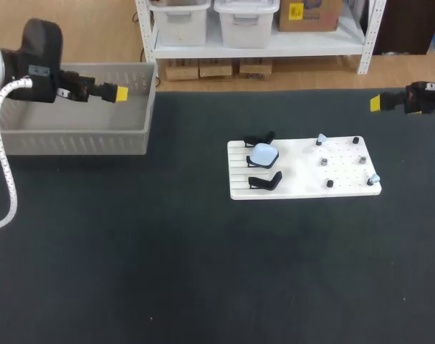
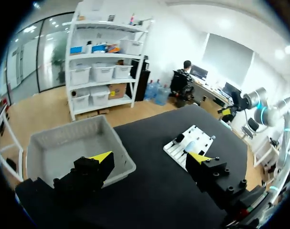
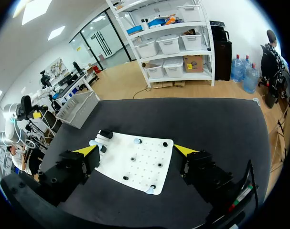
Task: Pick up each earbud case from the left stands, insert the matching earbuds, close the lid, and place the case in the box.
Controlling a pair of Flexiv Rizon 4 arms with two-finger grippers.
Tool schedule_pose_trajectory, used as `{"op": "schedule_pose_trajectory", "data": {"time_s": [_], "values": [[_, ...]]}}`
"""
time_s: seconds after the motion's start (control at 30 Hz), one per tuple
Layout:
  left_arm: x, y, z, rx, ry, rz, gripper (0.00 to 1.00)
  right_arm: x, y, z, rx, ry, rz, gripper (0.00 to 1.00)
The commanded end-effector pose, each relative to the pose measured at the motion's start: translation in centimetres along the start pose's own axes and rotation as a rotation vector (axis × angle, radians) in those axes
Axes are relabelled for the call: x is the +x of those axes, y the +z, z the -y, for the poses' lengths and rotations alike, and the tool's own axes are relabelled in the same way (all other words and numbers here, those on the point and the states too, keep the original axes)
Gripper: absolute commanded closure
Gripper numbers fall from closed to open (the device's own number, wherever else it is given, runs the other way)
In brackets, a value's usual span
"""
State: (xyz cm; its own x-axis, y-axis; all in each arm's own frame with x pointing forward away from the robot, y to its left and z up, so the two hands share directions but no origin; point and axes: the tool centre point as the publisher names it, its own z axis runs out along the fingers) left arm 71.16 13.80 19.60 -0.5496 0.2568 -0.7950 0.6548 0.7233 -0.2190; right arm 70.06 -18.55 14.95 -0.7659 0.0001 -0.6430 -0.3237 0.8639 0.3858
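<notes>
The table [image 1: 131,251] is wide and dark. In its far left corner sits a grey box [image 1: 74,132] with ribbed walls. My left gripper [image 1: 118,93] hangs over the back part of the box. In the left wrist view its two yellow-tipped fingers [image 2: 102,157] stand far apart and hold nothing.

A bit right of the middle of the table lies a flat white board [image 1: 303,188]. Three black stands [image 1: 265,181] sit in a row on its left side. The pale blue earbud case [image 1: 263,153] rests on the middle one, well apart from the box. I cannot tell how its lid sits.

The board's right side has small dark pegs [image 1: 330,183] and two pale blue earbuds [image 1: 322,137]. One earbud is at the far edge and the other at the near right corner.

My right gripper [image 1: 376,102] hangs at the far right edge of the table, well apart from the board. Its fingers [image 3: 87,150] are spread wide too, with nothing in them.
</notes>
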Motion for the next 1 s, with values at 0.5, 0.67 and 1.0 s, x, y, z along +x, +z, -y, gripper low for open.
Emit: {"op": "schedule_pose_trajectory", "data": {"time_s": [0.5, 0.67, 1.0], "values": [[-0.4, 5.7, 3.4, 0.599, 0.535, -0.061, 0.00, 0.0, 0.0, 0.0, 0.000, 0.000, 0.000, 0.00], [-0.5, 5.8, 3.5, 0.601, 0.542, -0.069, 0.00, 0.0, 0.0, 0.0, 0.000, 0.000, 0.000, 0.00], [-0.5, 5.8, 3.5, 0.601, 0.542, -0.069, 0.00, 0.0, 0.0, 0.0, 0.000, 0.000, 0.000, 0.00]]}}
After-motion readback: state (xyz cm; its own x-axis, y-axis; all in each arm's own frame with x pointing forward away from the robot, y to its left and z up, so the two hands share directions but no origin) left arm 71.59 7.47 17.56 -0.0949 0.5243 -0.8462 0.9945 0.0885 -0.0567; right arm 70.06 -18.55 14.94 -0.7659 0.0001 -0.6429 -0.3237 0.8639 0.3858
